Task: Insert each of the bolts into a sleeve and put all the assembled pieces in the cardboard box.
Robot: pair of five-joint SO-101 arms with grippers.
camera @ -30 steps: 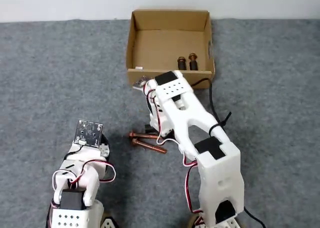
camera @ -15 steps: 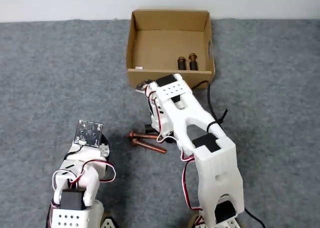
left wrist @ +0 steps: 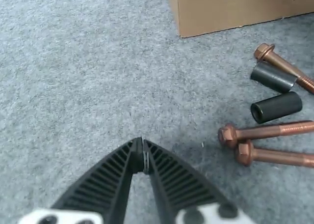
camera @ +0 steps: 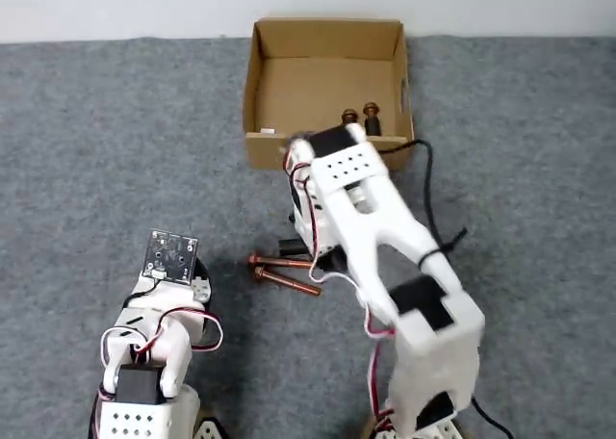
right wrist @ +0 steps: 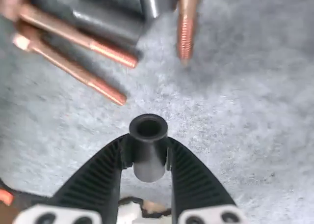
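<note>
Carpet (camera: pixel 115 150): grey pile, soft. Round parts may rock or roll on it.

Box (camera: pixel 252 83): open, at the far side of the table. Two assembled pieces (camera: pixel 359 119) stand inside by its near wall.

Right arm (camera: pixel 385 237): stretched out to the box's near wall, over the loose parts. Its cable (camera: pixel 426 184) loops just beside the box corner. Risk: on a swing it catches the wall and drags the box.

Left arm (camera: pixel 154 352): folded near its base, well apart from the parts. Risk: to reach them it must work beside or under the right arm, so the two could collide.

Right claw (right wrist: pixel 147 157): partly open, clamped on one sleeve (right wrist: pixel 148 128), bore showing, over the carpet near the bolts. The pads grip a round wall, so a bolt pushed in off-axis could tilt the sleeve or push it out.

Left claw (left wrist: pixel 142 150): fully closed, holding nothing. It must open before any pick-up.

Bolts (left wrist: pixel 267 133): three loose on the carpet, two of them side by side and touching. Risk: gripping one drags or pinches its neighbour.

Other sleeves (left wrist: pixel 276 106): two, lying between the third bolt and the pair. A passing claw could knock them rolling.
</note>
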